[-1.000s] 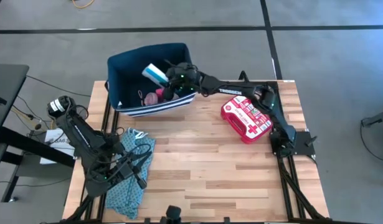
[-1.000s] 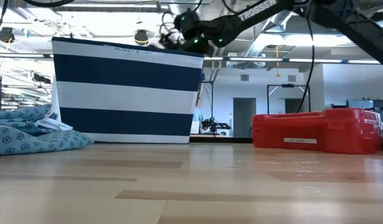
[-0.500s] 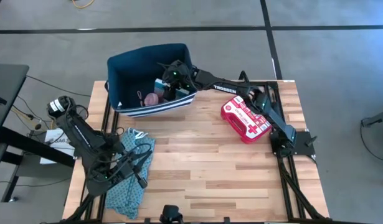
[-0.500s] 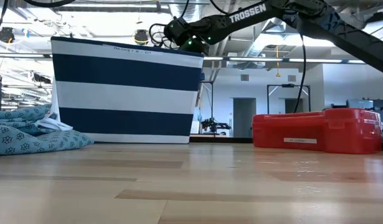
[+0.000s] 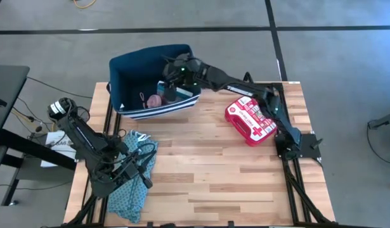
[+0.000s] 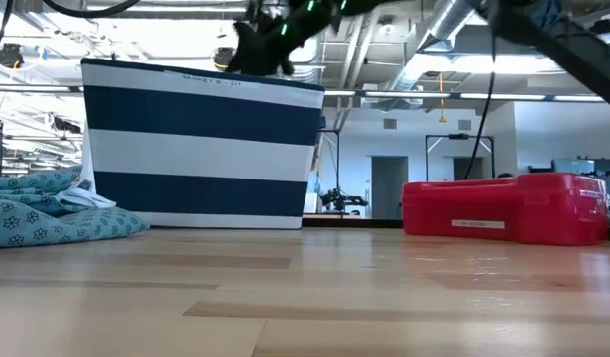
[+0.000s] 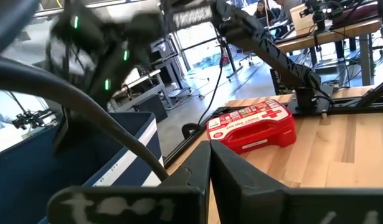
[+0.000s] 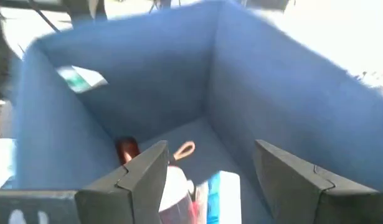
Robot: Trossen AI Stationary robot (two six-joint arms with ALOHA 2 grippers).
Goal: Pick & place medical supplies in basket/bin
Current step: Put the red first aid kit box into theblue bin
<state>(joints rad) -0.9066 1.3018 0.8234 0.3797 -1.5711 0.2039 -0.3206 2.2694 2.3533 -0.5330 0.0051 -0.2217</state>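
The dark navy bin (image 5: 150,73) with white stripes (image 6: 200,149) stands at the table's far side. My right gripper (image 5: 171,81) hangs open above its inside (image 8: 210,180) and touches nothing. On the bin's floor lie the blue pill organizer (image 8: 223,186), the pink roll (image 5: 155,100) and a small red-capped vial (image 8: 126,149). The red first-aid case (image 5: 250,120) lies flat on the table, right of the bin (image 6: 508,208). My left gripper (image 7: 208,163) is shut and waits over the teal cloth (image 5: 132,180) at the near left.
The teal patterned cloth (image 6: 47,213) lies bunched at the table's near left, under my left arm. A white label (image 8: 79,78) is on the bin's inner wall. Bare wood lies between the cloth and the red case, toward the near edge.
My right gripper carried the blue pill organizer over the bin, dipped down into it and let go. It has since risen above the rim and moved slightly toward the far edge. The organizer now lies on the bin's floor beside the pink roll.
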